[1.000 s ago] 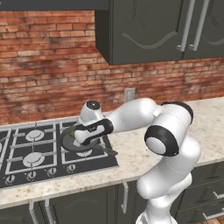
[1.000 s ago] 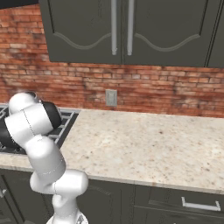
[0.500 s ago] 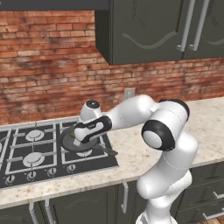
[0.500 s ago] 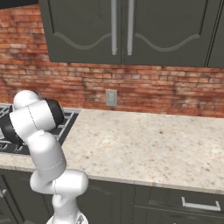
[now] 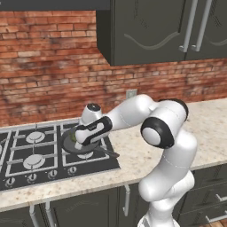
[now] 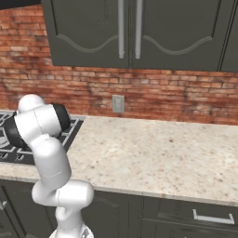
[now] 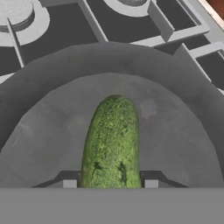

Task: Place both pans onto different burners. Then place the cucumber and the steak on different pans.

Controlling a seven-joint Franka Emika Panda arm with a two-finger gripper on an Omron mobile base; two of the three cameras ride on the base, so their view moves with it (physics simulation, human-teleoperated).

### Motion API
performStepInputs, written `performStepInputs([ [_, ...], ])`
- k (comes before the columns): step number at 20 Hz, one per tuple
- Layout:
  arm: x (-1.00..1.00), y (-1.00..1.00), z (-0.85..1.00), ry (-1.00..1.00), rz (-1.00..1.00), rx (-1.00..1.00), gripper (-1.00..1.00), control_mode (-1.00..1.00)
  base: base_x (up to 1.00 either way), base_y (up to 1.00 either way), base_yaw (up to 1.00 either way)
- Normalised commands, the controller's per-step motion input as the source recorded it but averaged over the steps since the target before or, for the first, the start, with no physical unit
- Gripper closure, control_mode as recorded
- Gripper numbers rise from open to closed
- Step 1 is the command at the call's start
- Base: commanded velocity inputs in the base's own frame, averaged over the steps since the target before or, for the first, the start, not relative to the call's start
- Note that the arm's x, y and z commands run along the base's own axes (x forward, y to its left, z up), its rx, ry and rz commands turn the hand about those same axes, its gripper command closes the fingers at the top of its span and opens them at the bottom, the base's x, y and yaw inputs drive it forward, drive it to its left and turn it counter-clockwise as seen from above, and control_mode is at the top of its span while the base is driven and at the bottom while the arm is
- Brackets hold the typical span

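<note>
Now arm swung leftward since a second ago, claw (image 7: 110, 183) low over pan (image 7: 52, 131) on cooktop (image 5: 17, 177) burner, clamped on cucumber (image 7: 111, 140) jutting ahead just above pan floor. Release looks imminent; steak placement remains.

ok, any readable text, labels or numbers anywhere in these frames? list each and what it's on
None. The cooktop knobs, the wall outlet, the cabinet doors, the pan and the cucumber between the fingertips of the gripper carry no lettering, brand or number.
</note>
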Motion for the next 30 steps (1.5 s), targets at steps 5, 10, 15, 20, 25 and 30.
performStepInputs([
  [5, 0.03, 0.0, -0.11, 0.02, 0.0, 0.0, 1.0, -1.0, 0.0, 0.0, 0.0],
  [10, 0.05, 0.01, -0.07, 0.01, 0.0, 0.0, -1.0, -1.0, 0.0, 0.0, 0.0],
  [15, 0.0, 0.0, 0.06, 0.0, 0.0, 0.0, -1.0, -1.0, 0.0, 0.0, 0.0],
  [20, 0.0, 0.0, 0.26, -0.02, 0.0, 0.0, -1.0, -1.0, 0.0, 0.0, 0.0],
  [25, -0.05, 0.0, 0.51, -0.04, 0.0, 0.0, -1.0, -1.0, 0.0, 0.0, 0.0],
  [30, -0.22, 0.0, 0.52, -0.05, 0.01, 0.0, -1.0, -1.0, 0.0, 0.0, 0.0],
])
